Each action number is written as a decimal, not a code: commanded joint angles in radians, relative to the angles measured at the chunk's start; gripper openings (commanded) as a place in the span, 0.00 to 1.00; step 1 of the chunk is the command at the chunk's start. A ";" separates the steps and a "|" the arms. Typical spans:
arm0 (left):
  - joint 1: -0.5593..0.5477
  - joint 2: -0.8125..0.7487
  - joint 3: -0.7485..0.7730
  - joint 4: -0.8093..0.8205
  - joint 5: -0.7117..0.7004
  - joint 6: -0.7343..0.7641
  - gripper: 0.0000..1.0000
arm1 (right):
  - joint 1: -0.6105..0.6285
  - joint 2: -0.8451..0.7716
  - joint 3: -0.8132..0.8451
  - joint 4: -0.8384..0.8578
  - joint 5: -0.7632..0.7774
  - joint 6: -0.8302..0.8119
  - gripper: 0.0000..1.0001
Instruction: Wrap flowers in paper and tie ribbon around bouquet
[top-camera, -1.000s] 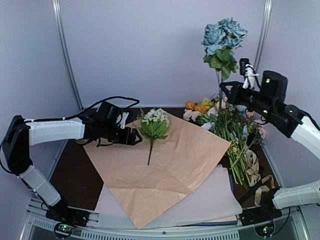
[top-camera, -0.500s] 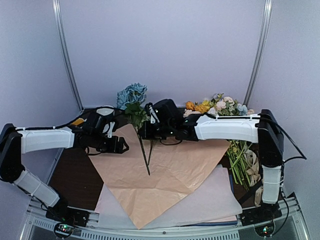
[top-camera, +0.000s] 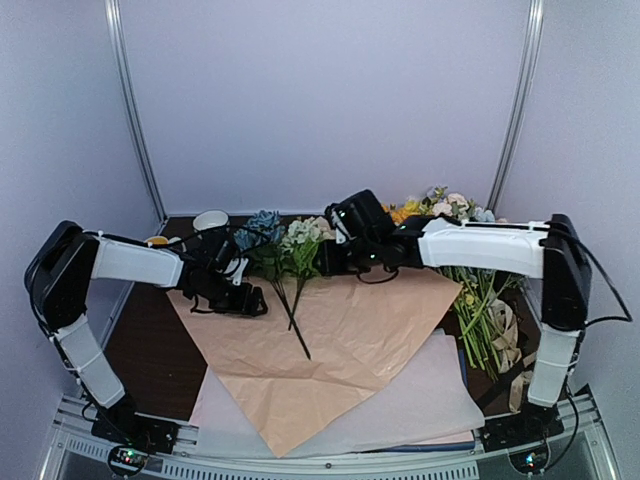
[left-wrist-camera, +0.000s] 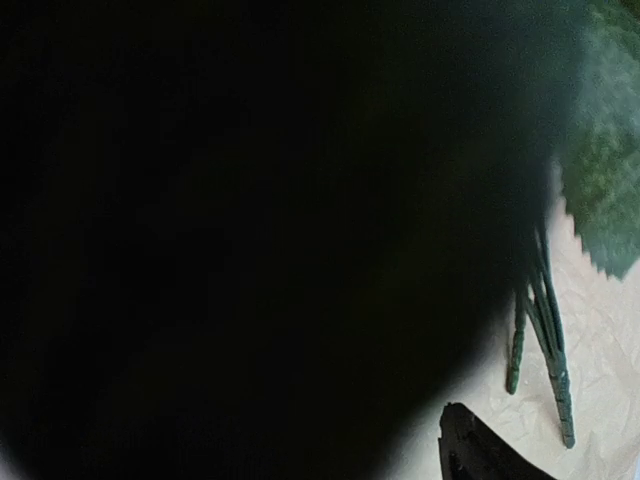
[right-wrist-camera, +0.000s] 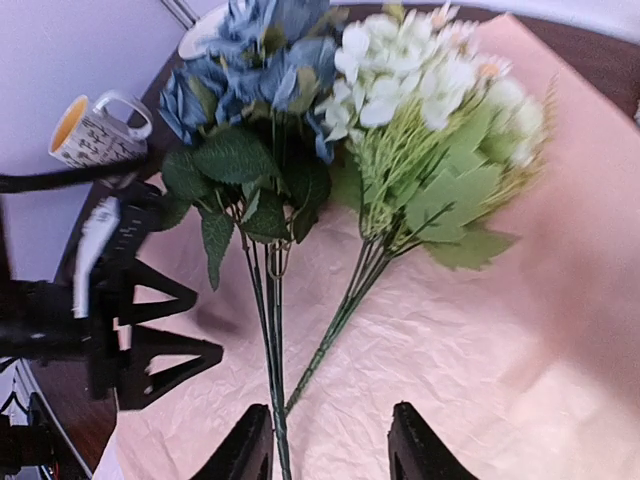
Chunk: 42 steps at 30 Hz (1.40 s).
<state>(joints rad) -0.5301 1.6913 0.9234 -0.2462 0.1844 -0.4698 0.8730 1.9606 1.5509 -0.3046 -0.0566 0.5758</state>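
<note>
The peach paper (top-camera: 340, 340) lies spread flat on the table. Two flowers rest on its far corner, a dusty blue head (top-camera: 262, 228) and a white head (top-camera: 308, 232), with their green stems crossing lower down (right-wrist-camera: 300, 385). My right gripper (right-wrist-camera: 330, 450) hovers open over the stems, and the blue flower's stem runs along its left finger (right-wrist-camera: 247, 450). My left gripper (top-camera: 250, 298) stands open on the paper just left of the blue flower; its own camera is mostly blacked out. The tan ribbon (top-camera: 508, 335) lies at the right edge.
A larger loose bunch (top-camera: 450, 225) with orange and yellow blooms lies at the back right. Pale pink sheets (top-camera: 440, 400) stick out under the paper at the front. A patterned mug (right-wrist-camera: 95, 130) stands at the back left.
My right arm has swung the blue flower down from high on the right, laid it beside the white one and opened its jaws. The left gripper has shifted slightly toward the stems.
</note>
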 joint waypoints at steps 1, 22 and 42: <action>0.005 0.075 0.065 0.034 0.031 0.039 0.76 | -0.102 -0.322 -0.127 -0.083 0.128 -0.100 0.39; -0.007 -0.038 0.098 -0.040 0.004 0.054 0.77 | -1.040 -0.150 -0.341 -0.293 -0.138 -0.183 0.22; -0.007 0.057 0.180 -0.079 0.000 0.077 0.77 | -1.017 -0.149 -0.323 -0.274 -0.067 -0.166 0.24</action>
<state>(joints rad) -0.5350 1.7275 1.0645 -0.3176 0.1936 -0.4160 -0.1524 1.7344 1.2079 -0.5659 -0.1200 0.3996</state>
